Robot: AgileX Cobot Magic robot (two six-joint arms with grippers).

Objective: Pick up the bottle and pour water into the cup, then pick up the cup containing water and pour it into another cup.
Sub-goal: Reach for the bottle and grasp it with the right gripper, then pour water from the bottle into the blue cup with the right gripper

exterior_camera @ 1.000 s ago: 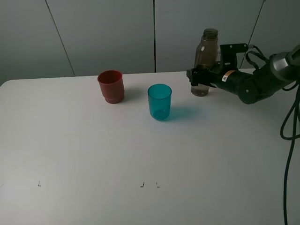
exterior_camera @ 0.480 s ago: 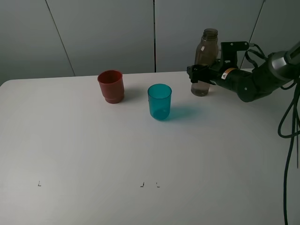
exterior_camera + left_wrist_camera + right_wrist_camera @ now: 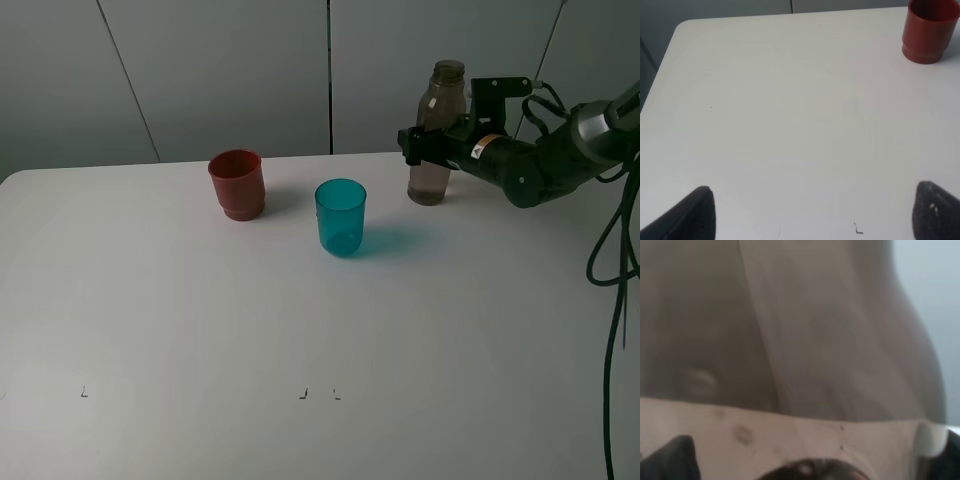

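Observation:
The smoky grey-brown bottle (image 3: 433,120) stands upright at the back right of the white table (image 3: 200,320). My right gripper (image 3: 420,145) reaches in from the right at the bottle's mid-height, open, with a finger on either side of it. In the right wrist view the bottle (image 3: 790,340) fills the picture between the dark fingertips (image 3: 675,457) of the right gripper (image 3: 810,452). The teal cup (image 3: 341,215) stands left of the bottle, and the red cup (image 3: 237,183) further left. My left gripper (image 3: 815,210) hangs open over bare table, far from the red cup (image 3: 929,30).
Grey wall panels (image 3: 230,70) rise just behind the table's back edge. Black cables (image 3: 618,250) hang down at the far right. Small dark marks (image 3: 303,394) sit near the front. The left wrist view shows the table's corner and side edge (image 3: 662,65).
My right gripper has risen slightly along the bottle, around mid-height. The bottle and both cups have stayed put.

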